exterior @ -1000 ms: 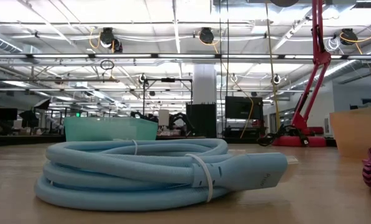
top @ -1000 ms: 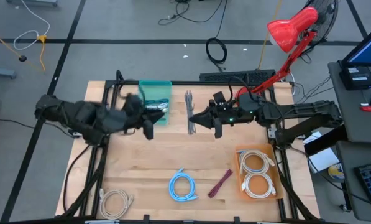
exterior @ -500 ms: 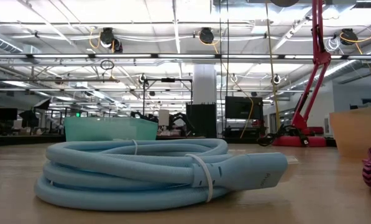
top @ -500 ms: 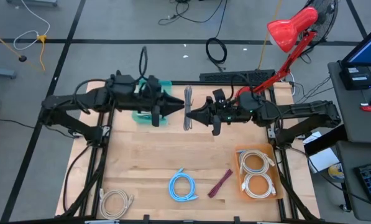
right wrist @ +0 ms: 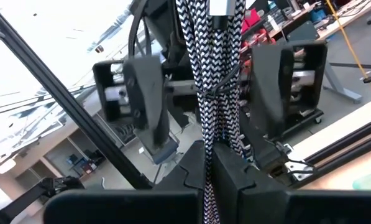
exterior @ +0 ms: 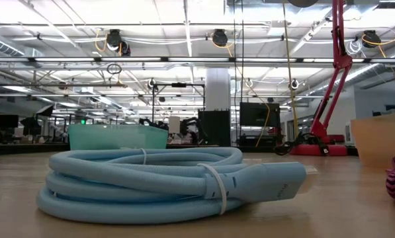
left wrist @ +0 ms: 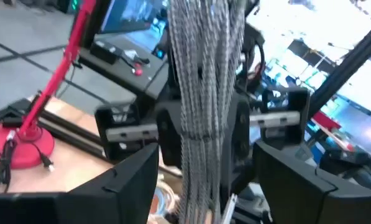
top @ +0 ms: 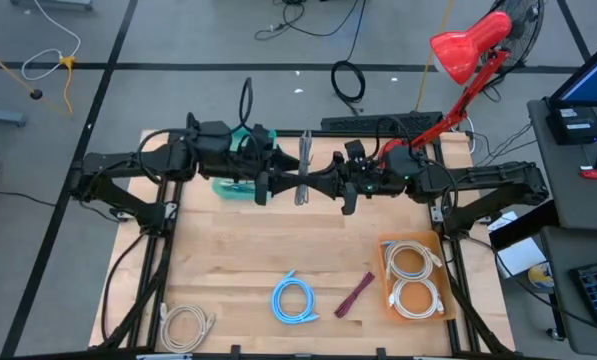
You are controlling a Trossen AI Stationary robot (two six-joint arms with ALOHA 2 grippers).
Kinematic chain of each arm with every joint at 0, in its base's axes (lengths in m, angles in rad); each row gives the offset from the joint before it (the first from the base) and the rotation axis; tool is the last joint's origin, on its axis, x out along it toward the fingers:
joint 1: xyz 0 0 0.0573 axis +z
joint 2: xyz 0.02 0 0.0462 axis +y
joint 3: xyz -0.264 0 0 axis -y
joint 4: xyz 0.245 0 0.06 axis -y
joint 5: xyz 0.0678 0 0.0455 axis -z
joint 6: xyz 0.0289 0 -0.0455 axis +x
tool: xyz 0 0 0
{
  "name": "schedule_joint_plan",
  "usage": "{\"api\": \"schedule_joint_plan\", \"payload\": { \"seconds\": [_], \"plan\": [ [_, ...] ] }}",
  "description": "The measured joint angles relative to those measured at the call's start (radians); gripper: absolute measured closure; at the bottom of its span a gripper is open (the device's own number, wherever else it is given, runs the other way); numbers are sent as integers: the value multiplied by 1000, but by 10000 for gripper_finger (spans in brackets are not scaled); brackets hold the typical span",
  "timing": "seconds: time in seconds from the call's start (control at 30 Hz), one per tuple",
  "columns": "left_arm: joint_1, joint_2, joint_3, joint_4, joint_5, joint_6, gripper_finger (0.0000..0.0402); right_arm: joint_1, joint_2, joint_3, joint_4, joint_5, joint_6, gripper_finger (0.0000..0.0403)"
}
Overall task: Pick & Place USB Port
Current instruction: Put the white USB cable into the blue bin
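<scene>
A long bundle of braided black-and-white cable (top: 304, 168) is held high over the table's far middle. My right gripper (top: 319, 184) is shut on it, reaching in from the table's right. My left gripper (top: 286, 184) reaches in level from the left and is open. Its two fingers (left wrist: 130, 182) stand on either side of the bundle (left wrist: 202, 93) without plainly touching it. The right wrist view shows those fingers (right wrist: 145, 99) flanking the bundle (right wrist: 211, 56). Neither gripper shows in the low view. My right gripper pinches the bundle between its two shut fingers, at about the middle of its length (right wrist: 214, 138). The fingers come level from the table's right and lie across the bundle. The bundle is lifted clear of the table, one end beyond the fingers on each side.
A teal bin (top: 240, 162) stands under my left arm. Near the front lie a blue cable coil (top: 296, 300), a maroon cable (top: 356, 294) and a white coil (top: 185, 323). An orange tray (top: 383, 280) with white coils sits front right. A red lamp (top: 463, 50) leans over the far right.
My left gripper has swung from over the teal bin toward the table's right and turned to point level at the bundle, and now stands around it. My right gripper has held the bundle in place.
</scene>
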Motion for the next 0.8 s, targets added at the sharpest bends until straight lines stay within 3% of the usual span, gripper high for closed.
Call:
{"api": "schedule_joint_plan", "payload": {
  "seconds": [0.2,0.47,0.8],
  "plan": [
    [-1,9,0,35,-15,-2,207,0,0,0,-12,0,-4,401],
    [3,7,0,36,-9,-3,380,0,0,0,-12,-2,-62,382],
    [110,-15,3,-163,120,44,387,-2,4,-2,-29,-49,23,275]
  ]
}}
